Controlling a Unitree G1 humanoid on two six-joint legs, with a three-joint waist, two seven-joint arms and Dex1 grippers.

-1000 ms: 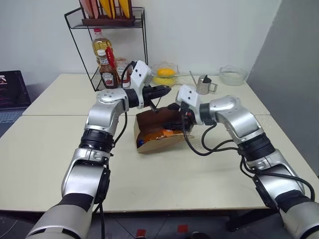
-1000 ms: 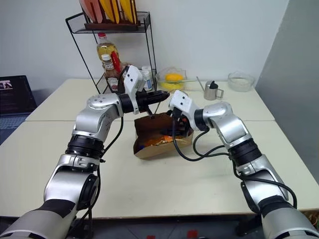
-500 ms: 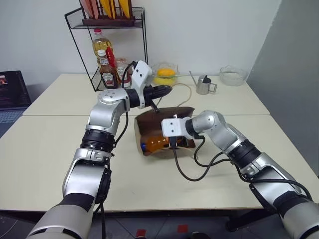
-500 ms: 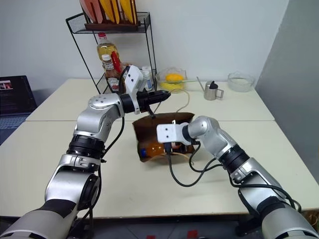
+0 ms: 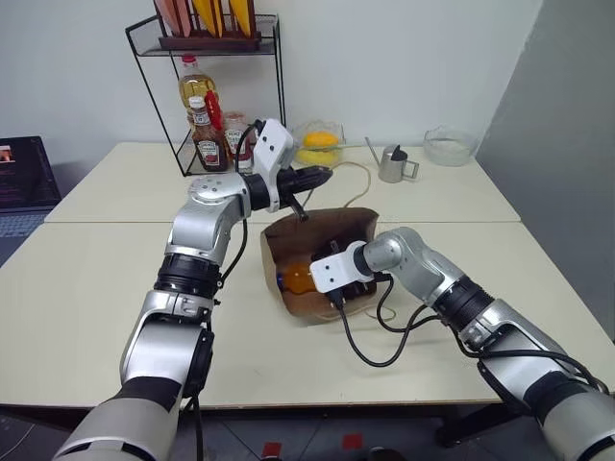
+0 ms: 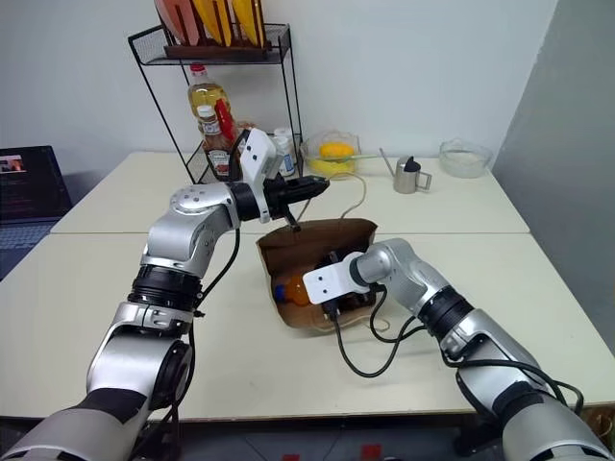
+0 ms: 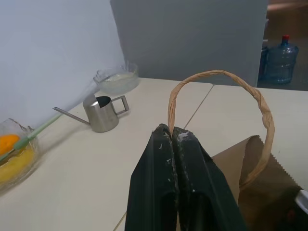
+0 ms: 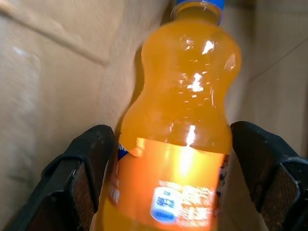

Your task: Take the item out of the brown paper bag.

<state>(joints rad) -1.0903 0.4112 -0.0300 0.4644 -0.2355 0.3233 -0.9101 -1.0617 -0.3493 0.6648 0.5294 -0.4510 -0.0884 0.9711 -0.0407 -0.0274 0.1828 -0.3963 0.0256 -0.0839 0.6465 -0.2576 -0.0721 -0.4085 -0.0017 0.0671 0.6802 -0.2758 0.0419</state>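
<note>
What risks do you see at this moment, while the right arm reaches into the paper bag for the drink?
1. The right end effector straddles the orange drink bottle with fingers open; closing off-centre might squeeze the bottle away.
2. The left end effector pinches only one thin handle; a pull may tear it.
3. The right arm's cable loops by the brown paper bag and could snag.

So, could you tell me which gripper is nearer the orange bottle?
Right. The right gripper is inside the bag, fingers open on either side of the bottle. The left gripper is above the bag, shut on its handle.
</note>
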